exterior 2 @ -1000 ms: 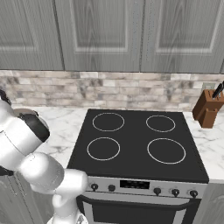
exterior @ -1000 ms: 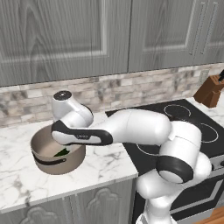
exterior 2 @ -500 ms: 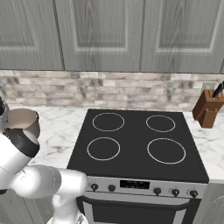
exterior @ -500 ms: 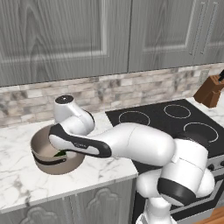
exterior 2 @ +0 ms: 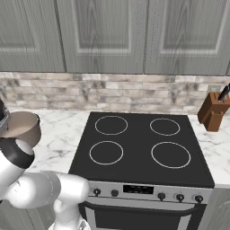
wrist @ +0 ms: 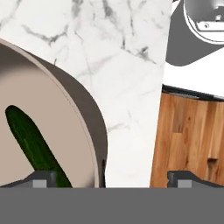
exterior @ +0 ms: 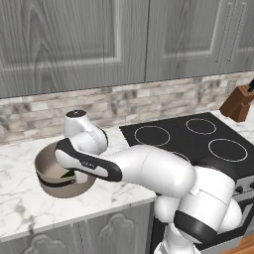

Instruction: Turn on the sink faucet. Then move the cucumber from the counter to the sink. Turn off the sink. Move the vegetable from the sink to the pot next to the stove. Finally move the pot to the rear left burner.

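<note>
The tan-grey pot stands on the white marble counter, left of the black stove. The dark green cucumber lies on the pot's pale floor, and a bit of it shows as green under the arm. My gripper is open and hangs low over the pot's right rim. One fingertip is inside the pot by the cucumber; the other is outside the wall. Nothing is held. The right base view has the pot at its left edge.
A brown knife block stands on the counter right of the stove. Grey cabinets hang above a stone backsplash. In the hand view, the counter's front edge drops to the wooden floor close beside the pot.
The hand has sunk a little toward the pot's right rim, and the arm has swung lower and leftward. The jaws stay wide. The pot and cucumber have not moved.
</note>
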Robot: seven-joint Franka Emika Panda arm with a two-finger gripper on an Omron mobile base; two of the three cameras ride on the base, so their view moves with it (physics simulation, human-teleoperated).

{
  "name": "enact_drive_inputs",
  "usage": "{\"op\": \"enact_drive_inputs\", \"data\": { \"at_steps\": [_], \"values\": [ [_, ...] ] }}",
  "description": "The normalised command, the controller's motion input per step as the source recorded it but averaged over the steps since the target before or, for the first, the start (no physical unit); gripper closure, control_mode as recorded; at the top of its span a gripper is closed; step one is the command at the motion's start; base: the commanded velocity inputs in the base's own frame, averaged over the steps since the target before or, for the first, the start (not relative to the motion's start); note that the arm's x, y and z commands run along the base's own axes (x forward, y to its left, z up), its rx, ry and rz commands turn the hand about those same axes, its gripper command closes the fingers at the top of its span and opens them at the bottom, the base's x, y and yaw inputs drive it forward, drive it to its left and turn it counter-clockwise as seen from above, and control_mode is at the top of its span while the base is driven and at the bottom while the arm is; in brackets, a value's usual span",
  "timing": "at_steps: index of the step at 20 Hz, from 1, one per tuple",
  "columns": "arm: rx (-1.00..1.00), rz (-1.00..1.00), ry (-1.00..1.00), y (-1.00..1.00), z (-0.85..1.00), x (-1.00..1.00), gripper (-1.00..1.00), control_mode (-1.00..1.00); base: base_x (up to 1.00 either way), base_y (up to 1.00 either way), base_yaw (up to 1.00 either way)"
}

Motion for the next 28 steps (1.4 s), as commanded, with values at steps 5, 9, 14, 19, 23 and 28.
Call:
{"op": "enact_drive_inputs", "data": {
  "at_steps": [5, 9, 14, 19, 23, 28],
  "values": [
    [-0.03, 0.0, 0.09, 0.0, -0.2, -0.01, -1.0, -1.0, 0.0, 0.0, 0.0],
    [-0.09, 0.0, 0.04, 0.0, -0.3, 0.0, -1.0, -1.0, 0.0, 0.0, 0.0],
    [-0.08, 0.0, 0.01, 0.0, -0.23, 0.0, -1.0, -1.0, 0.0, 0.0, 0.0],
    [-0.04, 0.0, 0.0, 0.0, -0.18, 0.0, -1.0, -1.0, 0.0, 0.0, 0.0],
    [-0.01, 0.0, 0.0, 0.01, -0.27, -0.02, -1.0, -1.0, 0.0, 0.0, 0.0],
    [0.0, 0.0, 0.0, 0.0, -0.23, -0.1, 1.0, -1.0, 0.0, 0.0, 0.0]
  ]
}}
